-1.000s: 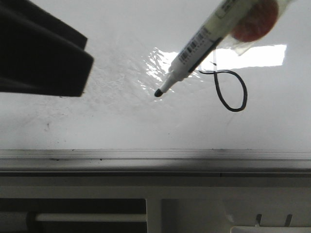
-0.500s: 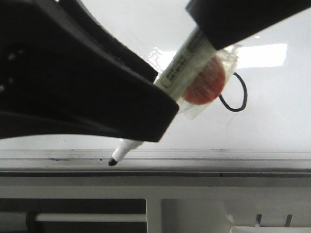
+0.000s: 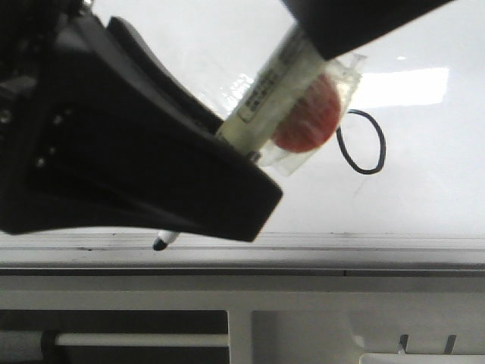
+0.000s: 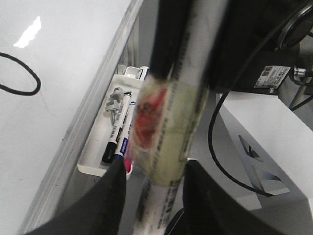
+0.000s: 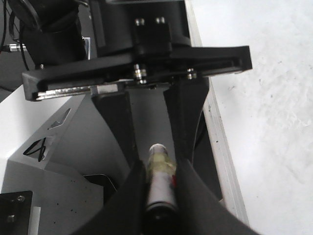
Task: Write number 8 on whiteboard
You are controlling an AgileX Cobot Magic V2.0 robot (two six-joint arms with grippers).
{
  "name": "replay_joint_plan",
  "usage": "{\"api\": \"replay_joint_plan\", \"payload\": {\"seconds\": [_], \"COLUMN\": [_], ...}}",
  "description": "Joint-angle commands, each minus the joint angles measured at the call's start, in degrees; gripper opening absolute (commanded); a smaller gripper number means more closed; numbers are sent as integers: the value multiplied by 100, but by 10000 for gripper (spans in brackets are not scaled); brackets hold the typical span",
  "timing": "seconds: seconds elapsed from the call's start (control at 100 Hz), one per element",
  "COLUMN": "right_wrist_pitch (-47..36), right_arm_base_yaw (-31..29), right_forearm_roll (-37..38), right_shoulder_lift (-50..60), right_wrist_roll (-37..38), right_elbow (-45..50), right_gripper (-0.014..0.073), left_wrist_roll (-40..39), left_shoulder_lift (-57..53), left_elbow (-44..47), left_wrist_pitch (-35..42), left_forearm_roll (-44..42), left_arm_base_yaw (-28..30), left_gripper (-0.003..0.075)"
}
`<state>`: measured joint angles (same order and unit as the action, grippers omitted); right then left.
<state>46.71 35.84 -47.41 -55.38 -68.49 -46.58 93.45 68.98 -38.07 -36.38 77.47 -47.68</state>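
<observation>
Marker (image 3: 273,91) has come further off the whiteboard (image 3: 424,197) compared with a second ago: then its tip hovered in front of the board just left of the 8 (image 3: 362,142) at centre frame; half a second ago it had dropped to the grey rail, and now the tip (image 3: 161,243) pokes out at lower left of the front view, over the rail (image 3: 364,244), even further left. The left tool (image 3: 227,163) has swung in from the upper left edge and now fills the left half of the front view, its dark fingers closing round the marker barrel below the red taped blob (image 3: 307,114). In the left wrist view the two fingers (image 4: 110,196) sit either side of the barrel (image 4: 171,122), gap narrow, but contact with the marker is not clear, so whether it grips I cannot tell. The right tool (image 5: 159,193) is clamped tight on the marker's back end, both fingers pressed on it in the right wrist view. The 8 sits right of centre in the front view, lower loop plain, upper loop hidden behind the marker; it also shows at the left edge of the left wrist view. Judgement: writing looks done, pen lifted away, and this reads as a handover or recap step between the two tools. A tray (image 4: 93,156) of spare pens lies beside the board edge.
</observation>
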Motion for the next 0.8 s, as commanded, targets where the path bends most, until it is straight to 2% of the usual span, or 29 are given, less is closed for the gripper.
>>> {"api": "replay_joint_plan", "payload": {"seconds": [0.0,0.25,0.46,0.51,0.58,0.7,0.79], "right_wrist_pitch": [-59,164,269,269,255,4,-268], "right_arm_base_yaw": [-2,-2,-2,-2,-2,-16,-56], "right_forearm_roll": [-299,-299,-299,-299,-299,-299,-279], "right_shoulder_lift": [34,34,34,34,34,78,258], "right_wrist_roll": [-51,-51,-51,-51,-41,42,42], "right_elbow": [-206,-206,-206,-206,-206,-206,-206], "right_gripper": [-71,-71,-69,-45,39,300,436], "left_wrist_roll": [-47,-47,-47,-47,-47,-47,-212], "left_shoulder_lift": [-38,-28,-28,-28,-28,-28,-28], "left_elbow": [-193,-193,-193,-193,-193,-193,-193], "left_wrist_pitch": [-170,-362,-425,-462,-520,-657,-692], "left_forearm_roll": [353,391,391,391,391,391,391], "left_arm_base_yaw": [-46,-46,-46,-46,-46,-46,-46], "left_gripper": [188,-20,-20,-20,-20,-20,-20]}}
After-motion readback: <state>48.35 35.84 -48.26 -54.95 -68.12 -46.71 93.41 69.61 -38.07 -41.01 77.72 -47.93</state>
